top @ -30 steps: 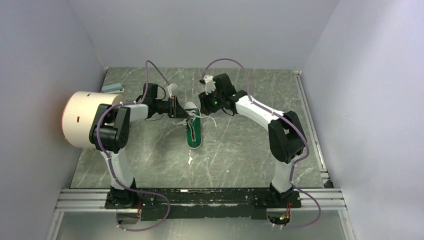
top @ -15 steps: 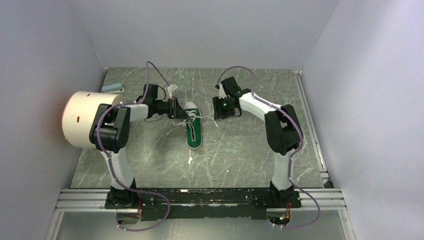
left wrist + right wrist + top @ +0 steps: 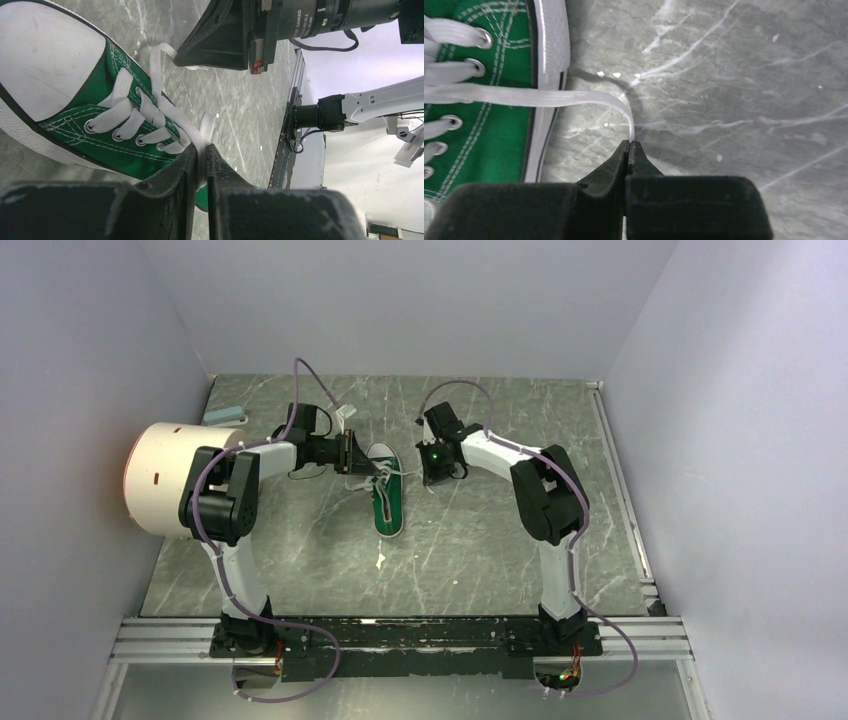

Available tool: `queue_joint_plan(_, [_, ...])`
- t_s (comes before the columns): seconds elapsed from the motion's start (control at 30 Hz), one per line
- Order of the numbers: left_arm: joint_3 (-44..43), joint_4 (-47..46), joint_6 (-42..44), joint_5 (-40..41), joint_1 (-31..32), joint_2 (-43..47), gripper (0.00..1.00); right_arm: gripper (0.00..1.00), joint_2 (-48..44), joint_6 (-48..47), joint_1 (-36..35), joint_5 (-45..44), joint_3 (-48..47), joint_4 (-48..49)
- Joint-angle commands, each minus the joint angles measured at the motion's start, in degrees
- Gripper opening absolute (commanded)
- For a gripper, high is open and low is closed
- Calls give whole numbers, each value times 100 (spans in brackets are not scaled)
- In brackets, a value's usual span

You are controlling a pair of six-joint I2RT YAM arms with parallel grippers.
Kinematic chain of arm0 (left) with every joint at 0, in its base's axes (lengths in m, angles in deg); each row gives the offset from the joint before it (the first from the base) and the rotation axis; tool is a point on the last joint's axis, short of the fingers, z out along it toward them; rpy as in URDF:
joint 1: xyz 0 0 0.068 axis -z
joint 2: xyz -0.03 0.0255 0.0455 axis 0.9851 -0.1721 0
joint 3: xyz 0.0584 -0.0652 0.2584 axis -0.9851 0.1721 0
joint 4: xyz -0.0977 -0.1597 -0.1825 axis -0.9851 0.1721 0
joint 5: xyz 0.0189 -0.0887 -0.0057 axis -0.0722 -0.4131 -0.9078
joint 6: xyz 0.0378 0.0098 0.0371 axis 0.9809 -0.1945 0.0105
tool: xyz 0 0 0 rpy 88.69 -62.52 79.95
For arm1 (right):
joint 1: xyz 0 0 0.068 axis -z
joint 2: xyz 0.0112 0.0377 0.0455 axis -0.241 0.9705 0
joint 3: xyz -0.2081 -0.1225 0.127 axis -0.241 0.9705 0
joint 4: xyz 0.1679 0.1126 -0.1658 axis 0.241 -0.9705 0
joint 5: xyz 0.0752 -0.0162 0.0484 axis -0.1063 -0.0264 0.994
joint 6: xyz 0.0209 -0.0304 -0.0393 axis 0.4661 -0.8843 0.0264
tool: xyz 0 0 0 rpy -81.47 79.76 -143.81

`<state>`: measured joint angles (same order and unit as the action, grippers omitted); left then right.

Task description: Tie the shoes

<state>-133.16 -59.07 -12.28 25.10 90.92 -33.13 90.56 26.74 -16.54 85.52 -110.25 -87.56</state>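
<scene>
The green shoe (image 3: 388,508) with a white toe cap lies mid-table, toe toward the back. My left gripper (image 3: 352,455) sits at the shoe's left, near the toe. In the left wrist view it (image 3: 201,151) is shut on a white lace (image 3: 202,131) coming off the eyelets of the shoe (image 3: 112,75). My right gripper (image 3: 430,476) is low on the shoe's right. The right wrist view shows it (image 3: 630,145) shut on the other lace (image 3: 549,97), which runs flat across the shoe (image 3: 489,105) and curves down into the fingertips.
A big white cylinder (image 3: 170,475) lies against the left wall. A small blue-grey object (image 3: 225,416) rests at the back left corner. Grey walls close the table on three sides, and a metal rail (image 3: 400,635) runs along the near edge.
My right gripper has swung down and left to the table beside the shoe and shut on the right lace. The left gripper has stayed put, holding its lace.
</scene>
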Motion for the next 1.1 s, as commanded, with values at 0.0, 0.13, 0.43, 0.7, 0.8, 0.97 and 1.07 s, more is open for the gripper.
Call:
queue_joint_plan(0.0, [-234,485,325,8,33,84,17,0,-124,680,160,482,-124,515])
queue_joint_plan(0.13, [-205,335,212,-77,33,137,17,0,-297,1686,321,1631,-118,1545])
queue_joint_plan(0.43, [-193,213,96,-136,33,140,17,0,-182,4444,274,2643,719,3985])
queue_joint_plan(0.7, [-71,43,79,-223,33,165,17,0,-41,5026,41,2353,936,4803])
queue_joint_plan(0.8, [-40,17,76,-232,34,177,17,0,97,4913,9,2234,734,4654])
queue_joint_plan(0.97, [-70,83,108,-211,33,152,16,0,138,5004,-37,2275,708,4558])
queue_joint_plan(1.07, [-77,107,125,-201,33,153,16,0,-60,5123,-56,2286,1036,4471])
